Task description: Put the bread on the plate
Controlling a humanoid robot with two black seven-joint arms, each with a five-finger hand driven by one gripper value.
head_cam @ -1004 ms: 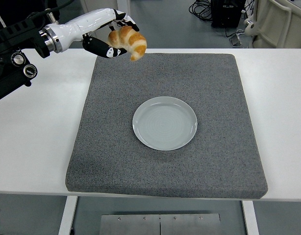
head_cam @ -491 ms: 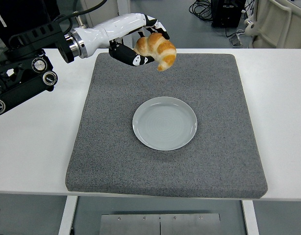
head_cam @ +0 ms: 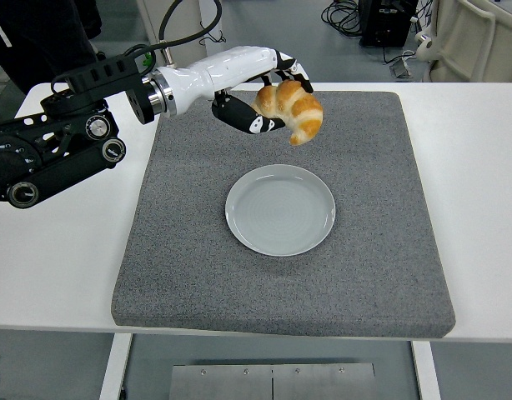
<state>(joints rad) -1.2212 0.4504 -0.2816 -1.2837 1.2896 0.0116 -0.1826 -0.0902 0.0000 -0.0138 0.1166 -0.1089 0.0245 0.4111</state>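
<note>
We note the bread (head_cam: pixel 290 111), a croissant, held up in the air above the far part of the grey mat (head_cam: pixel 198 250), clamped in the fingers of the left hand (head_cam: pixel 260 92). It hangs just beyond the plate's (head_cam: pixel 280 209) far rim, not touching it. The plate sits bare near the mat's middle, with open mat on every side. White surface (head_cam: pixel 481 167) borders the mat left and right.

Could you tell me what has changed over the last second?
The left hand, holding the croissant throughout, has carried it rightward and toward the plate; it now hangs above the mat just beyond the plate's far edge. Plate and mat have not moved.
</note>
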